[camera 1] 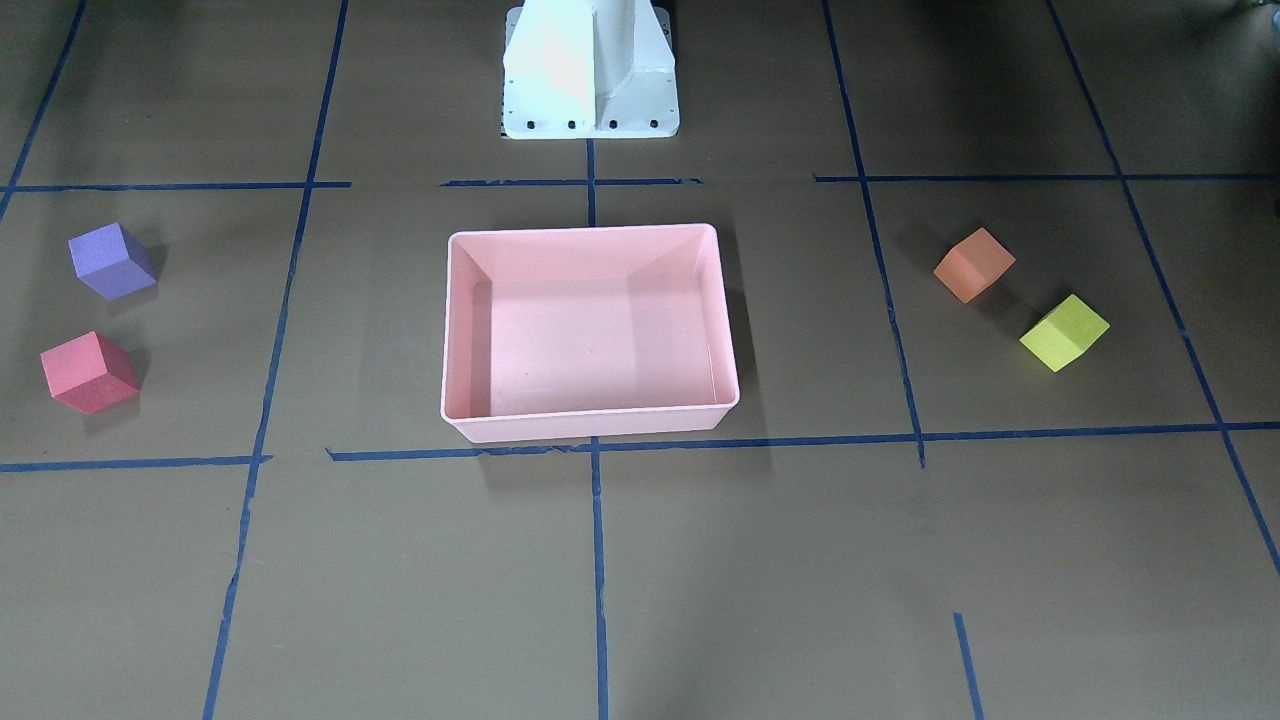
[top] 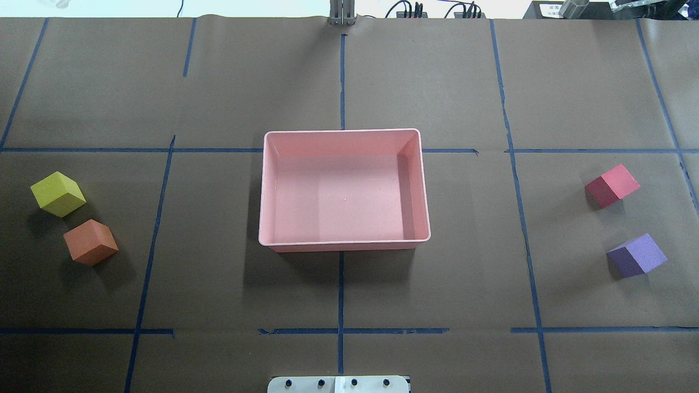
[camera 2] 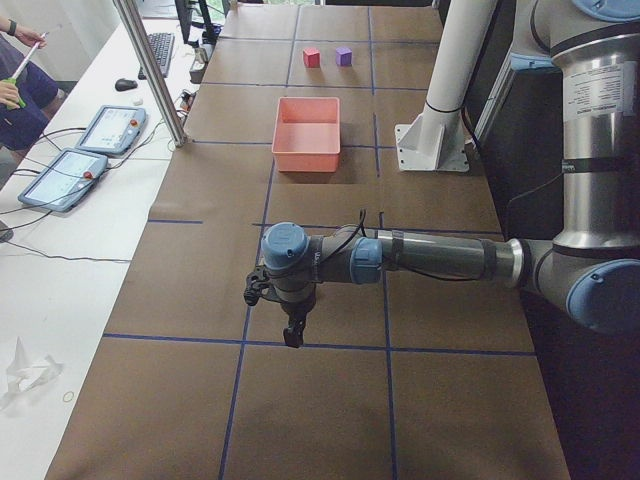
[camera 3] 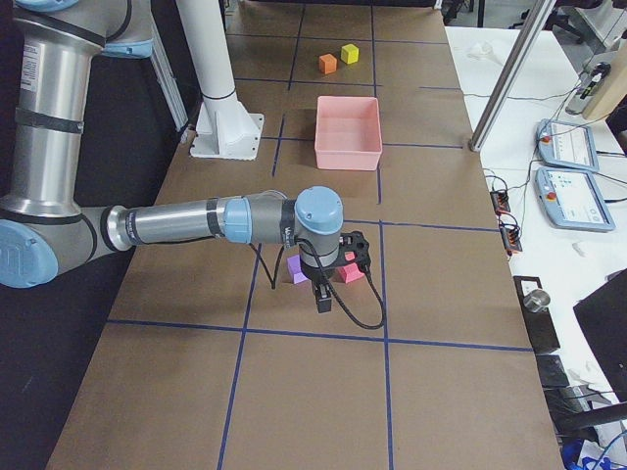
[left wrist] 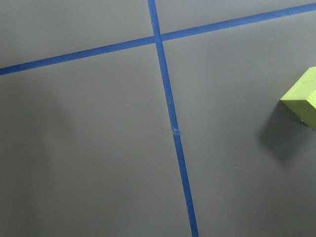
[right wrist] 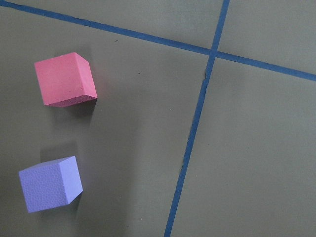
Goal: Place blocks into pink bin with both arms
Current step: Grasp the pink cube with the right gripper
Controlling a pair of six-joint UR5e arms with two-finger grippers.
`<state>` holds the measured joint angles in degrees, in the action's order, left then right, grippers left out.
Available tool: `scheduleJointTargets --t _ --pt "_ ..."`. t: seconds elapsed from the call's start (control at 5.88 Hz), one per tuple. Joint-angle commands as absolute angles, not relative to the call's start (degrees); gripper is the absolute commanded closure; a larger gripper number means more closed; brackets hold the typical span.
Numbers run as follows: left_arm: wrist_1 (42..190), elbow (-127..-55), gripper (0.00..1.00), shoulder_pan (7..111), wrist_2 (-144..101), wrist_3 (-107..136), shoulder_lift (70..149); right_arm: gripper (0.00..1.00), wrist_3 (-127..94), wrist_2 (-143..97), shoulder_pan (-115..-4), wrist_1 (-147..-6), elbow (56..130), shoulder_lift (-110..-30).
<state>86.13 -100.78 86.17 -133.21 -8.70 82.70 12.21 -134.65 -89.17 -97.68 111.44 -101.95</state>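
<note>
The left gripper and right gripper hang well away from the pink bin, on opposite sides. They hold nothing, but from these side views I cannot tell how far their jaws are open.

the yellow-green block is cut off by the right edge of the left wrist view, with only a corner showing. seen from the table's right end, the right arm covers part of the purple block and the red block. the left gripper and the right gripper show only from the table ends, too small to tell how their jaws stand. the white pedestal is cropped at the front view's top.
</note>
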Motion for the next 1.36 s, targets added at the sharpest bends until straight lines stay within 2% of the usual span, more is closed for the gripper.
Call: scheduleJointTargets --t 0.0,0.34,0.51,0.85,1.19 --pt "86.0 -101.6 0.00 86.1 -133.2 -8.8 82.8 0.00 12.0 -134.7 -87.8 -97.7 111.4 -98.6" --pt "86.1 -101.5 0.00 86.1 -133.2 -8.8 82.6 0.00 11.9 -134.2 -78.5 -96.9 107.6 -90.9" --pt "86.1 -101.6 0.00 86.1 -133.2 -8.8 82.7 0.00 7.5 -133.9 -73.4 -91.5 101.6 -86.2" --pt "86.3 -101.9 0.00 86.1 -133.2 -8.8 82.7 0.00 -4.5 -131.4 -65.5 -77.8 94.2 -86.0" --pt "86.5 -102.0 0.00 86.1 -133.2 -8.8 82.7 0.00 -6.5 -131.0 -63.6 -77.6 92.0 -86.4"
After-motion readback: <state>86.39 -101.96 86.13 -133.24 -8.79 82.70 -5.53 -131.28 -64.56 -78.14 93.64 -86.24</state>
